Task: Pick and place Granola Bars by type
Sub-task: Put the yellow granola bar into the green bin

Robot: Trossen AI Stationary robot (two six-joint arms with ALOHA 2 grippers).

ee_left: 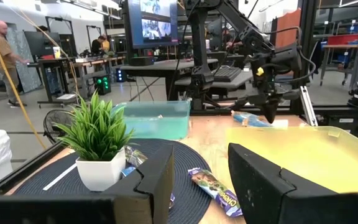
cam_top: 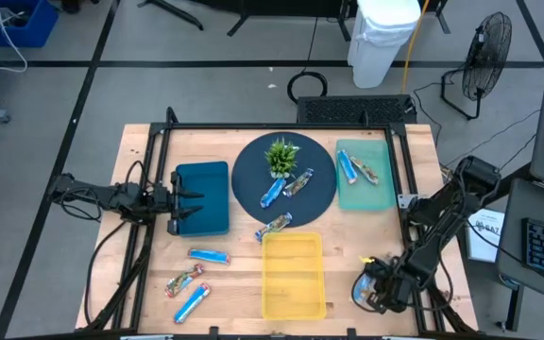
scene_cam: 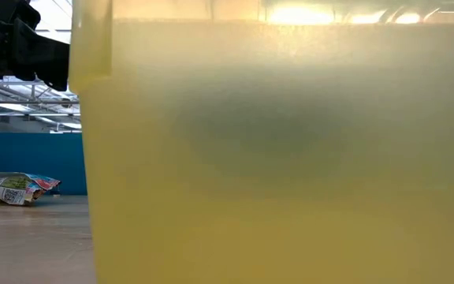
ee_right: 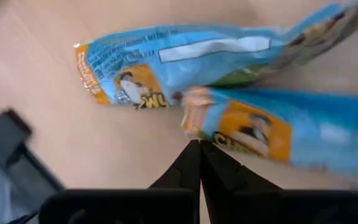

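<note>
1. Two blue granola bars (ee_right: 185,56) lie on the table just ahead of the right gripper (ee_right: 199,152), whose fingers are pressed together, gripping nothing.
2. The left gripper (cam_top: 176,210), jaws parted and empty, hovers at the blue tray (cam_top: 211,203), likely waiting.
3. Other bars sit on the dark mat (cam_top: 253,194) and teal tray (cam_top: 376,196), beyond it.

Potted green plant (cam_top: 281,155) on dark round mat (cam_top: 253,184), just ahead of left claw. Blue tray (cam_top: 206,179) under that claw. Yellow tray (cam_top: 294,283) beside right claw, teal tray (cam_top: 366,194) beyond.
</note>
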